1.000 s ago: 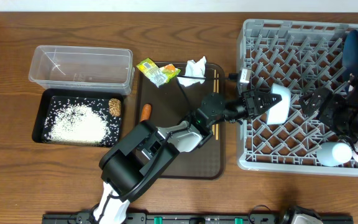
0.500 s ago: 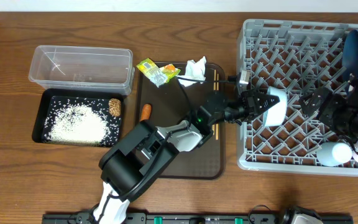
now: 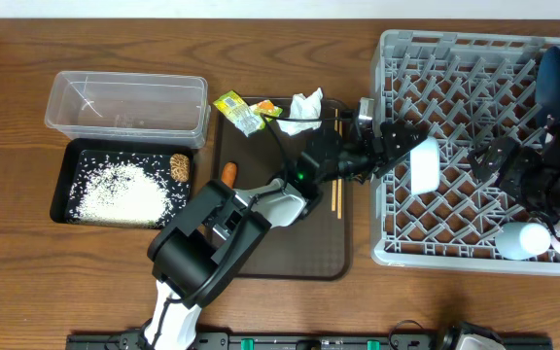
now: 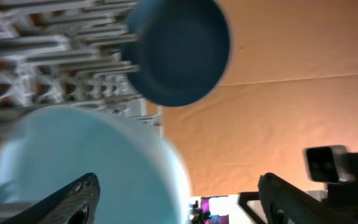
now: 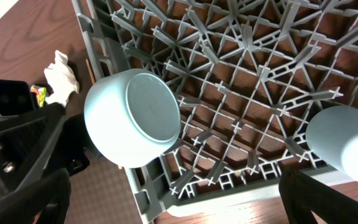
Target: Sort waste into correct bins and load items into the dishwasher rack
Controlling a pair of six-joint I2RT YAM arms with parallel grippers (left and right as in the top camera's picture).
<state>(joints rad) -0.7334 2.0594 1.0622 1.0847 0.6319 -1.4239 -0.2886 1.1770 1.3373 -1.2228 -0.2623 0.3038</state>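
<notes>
Overhead: left claw and right claw both agape; snack wrapper lettering illegible.

The dishwasher rack at right was matt grey plastic. The cup looked smooth, pale, softly sheened. The tub at upper left was clear glossy plastic, the table brown-grained wood, the tissue crumpled white paper, the plate smooth dark blue.

1. We find the overhead view bright, even and sharp; the dishwasher rack casts only soft shadows.
2. Left wrist: we see the pale blue cup blurred, too close.
3. Right wrist: crisp throughout.
</notes>
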